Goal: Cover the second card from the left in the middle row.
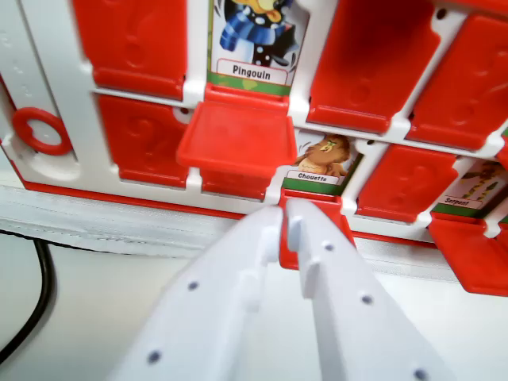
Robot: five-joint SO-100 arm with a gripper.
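Note:
A white board holds rows of red flaps over picture cards. The "Chouette" owl card shows uncovered, and its red flap lies folded down toward me. My white gripper reaches up from the bottom with its tips at that flap's left corner. The fingers are pressed almost together, and only a thin red strip shows in the slit between them. I cannot tell whether they pinch the flap or rest over it. Left of it, another red flap sticks out half-raised below the uncovered "Pingouin" card.
A "Serpent" card shows at the right with its flap folded down. Neighbouring red flaps stand shut. A red ring sits on the board's left side. A black cable curves over the pale table at bottom left.

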